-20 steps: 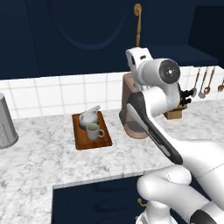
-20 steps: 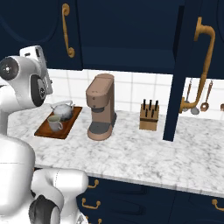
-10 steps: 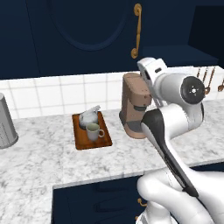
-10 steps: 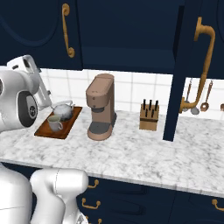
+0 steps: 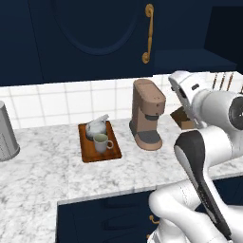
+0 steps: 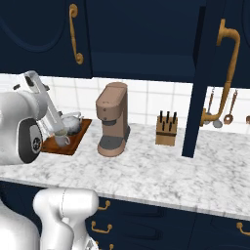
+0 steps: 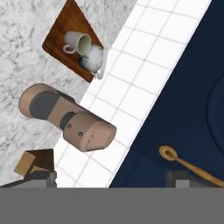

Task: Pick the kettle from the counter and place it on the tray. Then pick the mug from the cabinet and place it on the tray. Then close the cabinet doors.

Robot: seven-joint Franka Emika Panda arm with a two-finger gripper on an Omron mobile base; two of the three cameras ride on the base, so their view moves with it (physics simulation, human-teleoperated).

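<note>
On the dark wooden tray [image 5: 91, 153] [image 6: 72, 143] [image 7: 56, 37] lie the silvery kettle [image 5: 96, 127] [image 6: 71, 122] [image 7: 92, 59] and, in front of it, the pale mug [image 5: 101, 142] [image 7: 78, 43]. My gripper [image 7: 111, 179] is open and empty, its fingertips [image 7: 41, 178] wide apart. It hangs high, well back from the wall, right of the tray, looking down towards the tiles. The cabinet [image 6: 141, 39] is open. Its left door [image 5: 95, 38] is shut against the frame and its right door [image 6: 197, 78] stands out over the counter [image 5: 47, 171]. A brass handle [image 7: 188, 166] lies well beyond my right fingertip.
A brown coffee machine [image 5: 147, 114] [image 6: 113, 119] [image 7: 65, 118] stands right of the tray, and a knife block [image 6: 167, 129] [image 7: 33, 162] beyond it. A ribbed grey canister [image 5: 4, 133] stands at the far left. Utensils [image 6: 219, 110] hang on the wall behind the open door.
My arm has swung to the right, away from the left cabinet door, and the elbow has come down nearer the cameras. Kettle and mug have not moved.
</note>
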